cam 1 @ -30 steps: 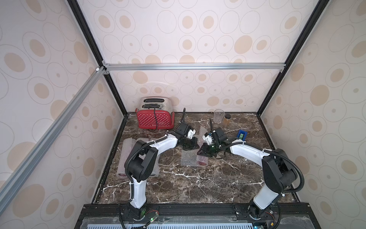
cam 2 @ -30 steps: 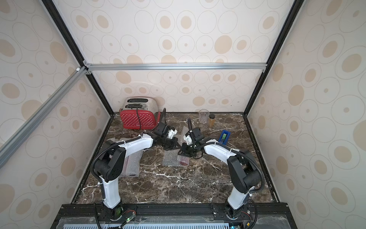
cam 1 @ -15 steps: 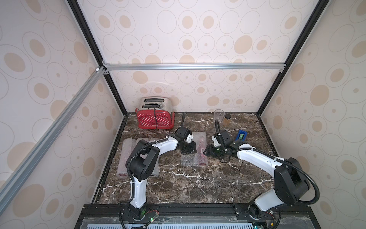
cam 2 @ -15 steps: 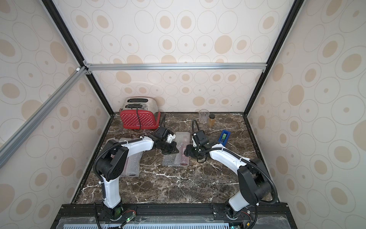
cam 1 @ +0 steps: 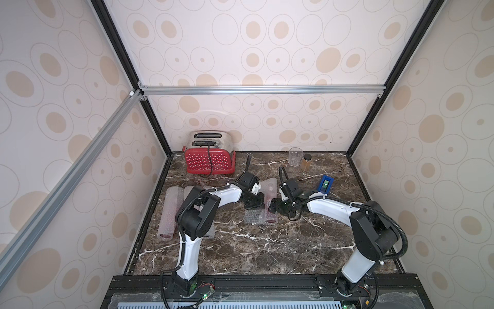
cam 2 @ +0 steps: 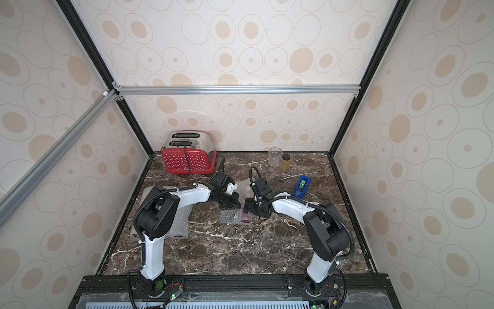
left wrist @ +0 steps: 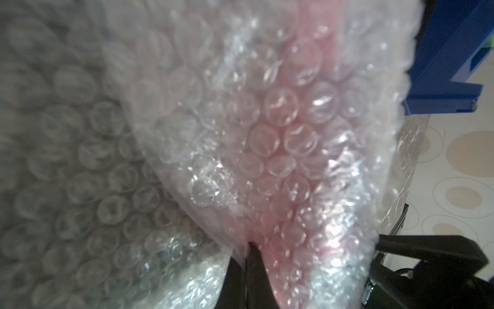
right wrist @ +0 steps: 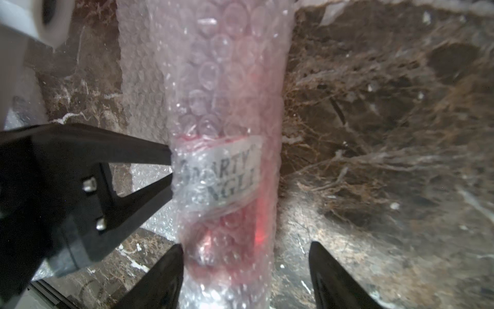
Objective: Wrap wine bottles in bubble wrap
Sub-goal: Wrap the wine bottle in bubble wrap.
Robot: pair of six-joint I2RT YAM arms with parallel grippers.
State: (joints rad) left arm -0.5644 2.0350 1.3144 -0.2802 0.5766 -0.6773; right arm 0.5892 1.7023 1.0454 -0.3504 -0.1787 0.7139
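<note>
Soft, even light filled both top views. The patterned walls (cam 1: 267,40) looked pale and slightly washed out across the upper frame, and the ovals on them stretched toward the corners. Only faint shadows lay on the dark marble table (cam 1: 267,254) at lower centre. The left wrist view was soft. The bubble wrap (left wrist: 267,133) close to the lens was blurred, grey where shaded and flecked with small glints. In the right wrist view the wrapped wine bottle (right wrist: 227,187) glowed red, with white glare at its near end, and the table behind it was smeared.

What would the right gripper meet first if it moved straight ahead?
Probably the wrapped bottle: it lies just ahead, between the open jaws of the right gripper; depth is unclear.
</note>
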